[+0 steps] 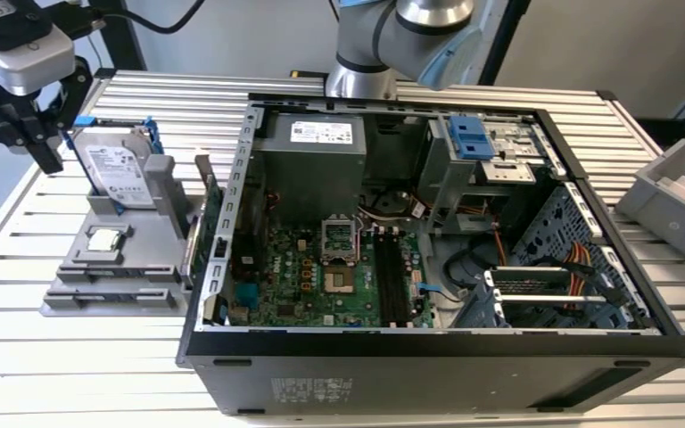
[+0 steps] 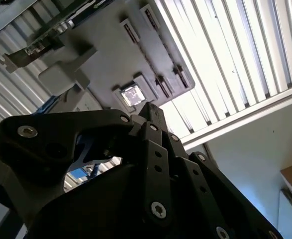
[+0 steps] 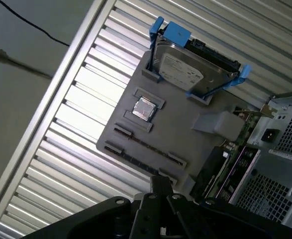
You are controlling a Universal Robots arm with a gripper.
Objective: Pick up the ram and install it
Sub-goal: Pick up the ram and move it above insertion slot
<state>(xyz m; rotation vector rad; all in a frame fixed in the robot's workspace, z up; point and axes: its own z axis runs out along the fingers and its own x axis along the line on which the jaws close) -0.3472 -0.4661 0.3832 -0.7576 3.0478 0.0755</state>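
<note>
- Currently the gripper (image 1: pixel 50 159) hovers upper left, clenched on nothing, beside the hard drive (image 1: pixel 117 169).
- The ram (image 1: pixel 195 239) stands on edge, left of centre, in the fixture's two long slots.
- You should grip its mid-length squarely, clear of the case wall.

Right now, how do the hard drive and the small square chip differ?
The hard drive is large and oblong; the chip is small and square. The hard drive stands propped up in a blue frame; the chip lies flat in a recess. Both are silver and sit on the grey holder.
</note>
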